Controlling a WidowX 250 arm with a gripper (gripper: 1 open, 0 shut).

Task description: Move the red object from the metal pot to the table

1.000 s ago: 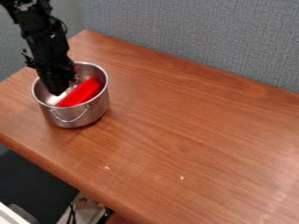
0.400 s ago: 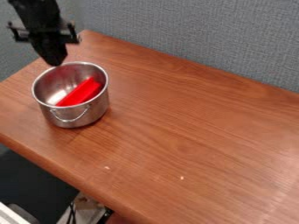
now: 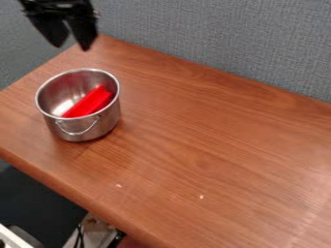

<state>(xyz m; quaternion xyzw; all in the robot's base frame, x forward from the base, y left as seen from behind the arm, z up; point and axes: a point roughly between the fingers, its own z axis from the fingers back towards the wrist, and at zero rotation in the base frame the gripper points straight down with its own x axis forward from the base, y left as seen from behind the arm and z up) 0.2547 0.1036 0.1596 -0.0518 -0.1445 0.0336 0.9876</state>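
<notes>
**Op:** Fingers first. The black two-finger gripper hangs spread wide, one dark finger on each side of a gap, with nothing between them. It sits above and behind the shiny round steel pot, near the top left corner of the view, clear of the rim.

**Obs:** And the piece?

**Op:** The bright red flat plastic block lies inside the pot, leaning slantwise against the near right wall. Not on the reddish-brown wooden tabletop yet. I judge the task barely started; the grasp is still to be made.

**Obs:** How would you go in?

**Op:** I'd come straight down over the block's upper end and turn the fingers across its narrow width. I'd want the pads clear of the steel wall before closing. The block looks slick and the pot light, so a glancing grip could slide off or drag the pot along.

**Obs:** Arm pose?

**Op:** Pointing steeply down, slightly tilted. The wrist runs out of frame above.
</notes>
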